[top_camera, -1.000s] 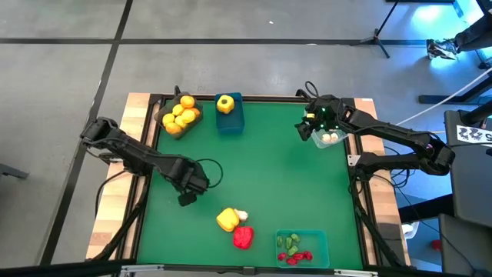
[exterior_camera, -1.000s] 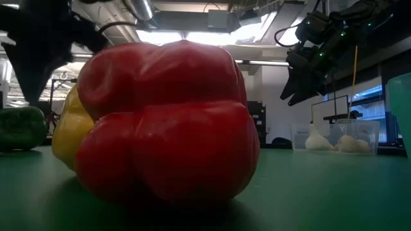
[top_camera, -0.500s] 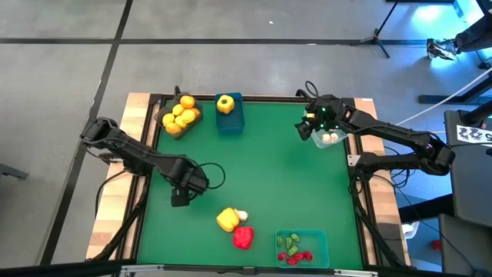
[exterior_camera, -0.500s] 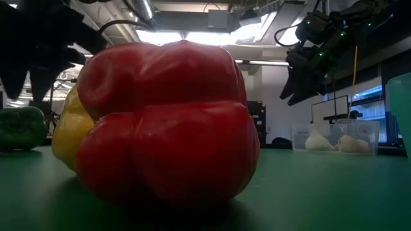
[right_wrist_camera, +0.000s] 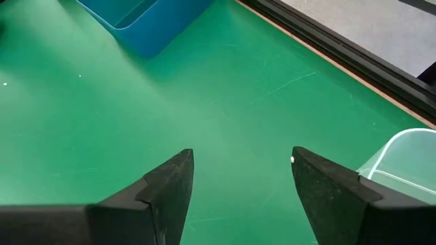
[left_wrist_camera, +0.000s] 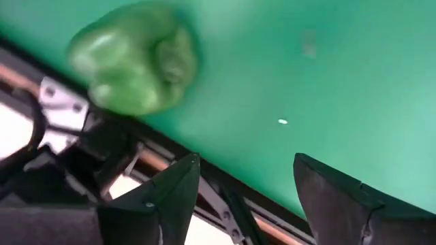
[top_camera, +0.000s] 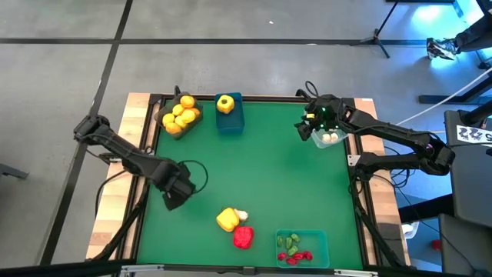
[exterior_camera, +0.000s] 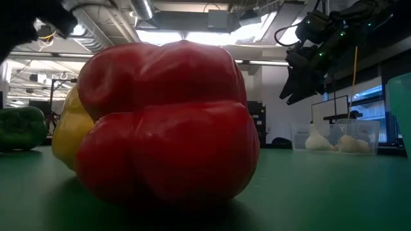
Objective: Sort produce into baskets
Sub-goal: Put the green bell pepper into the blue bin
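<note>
left pincer [top_camera: 174, 199]: fingers spread, nothing between them, hanging over the tabletop [top_camera: 269, 161] near its left edge, right by a loose green pepper [left_wrist_camera: 133, 67]. My guess is that's the next pick.
right pincer [top_camera: 309, 129]: open too and empty, parked beside the clear bin [top_camera: 329, 138] holding the white garlic bits.
sorted so far: orange fruits in the dark bin [top_camera: 180, 115], a yellow pepper in the blue bin [top_camera: 229, 115], tiny red and green bits in the teal bin [top_camera: 302, 248].
still loose: yellow pepper [top_camera: 226, 220] and red pepper [top_camera: 243, 237], touching, near the front.
labels/writing: none I can read.
</note>
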Motion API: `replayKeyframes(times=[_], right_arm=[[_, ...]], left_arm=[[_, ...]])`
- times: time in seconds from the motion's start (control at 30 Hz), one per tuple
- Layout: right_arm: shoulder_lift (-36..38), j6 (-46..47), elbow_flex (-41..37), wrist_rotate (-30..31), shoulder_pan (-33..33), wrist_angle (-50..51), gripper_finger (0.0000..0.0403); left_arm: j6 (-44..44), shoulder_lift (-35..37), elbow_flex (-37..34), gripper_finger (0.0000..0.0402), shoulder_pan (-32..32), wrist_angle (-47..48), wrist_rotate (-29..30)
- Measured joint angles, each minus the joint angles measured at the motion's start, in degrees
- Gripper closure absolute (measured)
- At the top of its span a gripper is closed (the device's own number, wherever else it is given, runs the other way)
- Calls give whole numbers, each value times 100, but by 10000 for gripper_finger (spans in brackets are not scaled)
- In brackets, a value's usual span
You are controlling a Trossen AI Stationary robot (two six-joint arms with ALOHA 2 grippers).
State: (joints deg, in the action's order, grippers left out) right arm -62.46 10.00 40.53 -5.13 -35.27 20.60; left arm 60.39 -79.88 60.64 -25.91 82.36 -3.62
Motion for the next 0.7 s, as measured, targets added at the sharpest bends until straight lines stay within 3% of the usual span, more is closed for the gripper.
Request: replayKeyframes(times=[0.33,0.47,0.7], right_arm=[[0,-127,0,9,0,0,159],[0,-151,0,11,0,0,159],[0,-171,0,13,0,1,159]], left_arm=[[-750,-152,-7,172,-1376,-304,1161],[-1075,-324,-114,172,-1465,-311,1312],[-1124,-365,-117,172,-1190,-305,2327]])
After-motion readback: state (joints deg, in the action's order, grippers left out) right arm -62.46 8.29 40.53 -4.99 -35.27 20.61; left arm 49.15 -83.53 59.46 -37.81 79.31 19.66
